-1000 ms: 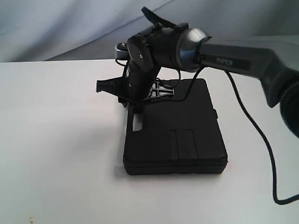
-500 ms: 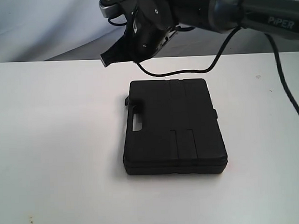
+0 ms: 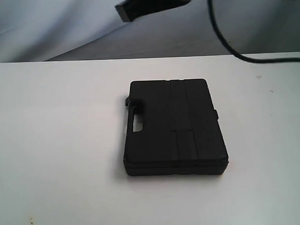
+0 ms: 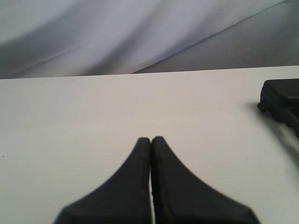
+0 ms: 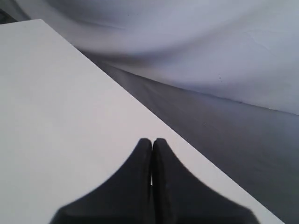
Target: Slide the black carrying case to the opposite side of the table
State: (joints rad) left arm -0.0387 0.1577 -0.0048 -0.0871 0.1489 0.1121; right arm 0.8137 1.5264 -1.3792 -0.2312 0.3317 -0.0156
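Note:
The black carrying case (image 3: 173, 128) lies flat on the white table (image 3: 57, 145) near the middle, its handle on the left side. One corner of the case (image 4: 282, 101) shows in the left wrist view. My right gripper (image 3: 126, 11) hangs high above the table's far edge, well clear of the case; only part of its hand and arm shows at the top of the exterior view. In the right wrist view my right gripper (image 5: 152, 140) is shut with nothing in it, over the table's edge (image 5: 154, 116). My left gripper (image 4: 151, 139) is shut and empty above bare table (image 4: 93, 107), apart from the case.
A black cable (image 3: 226, 38) hangs from the right arm across the top right. Grey-white cloth (image 3: 48, 27) backs the table beyond its far edge. A few small specks (image 3: 30, 223) mark the tabletop at the near left.
The right arm has lifted off the case's handle side and risen up and away toward the top of the view. The case has stayed where it was.

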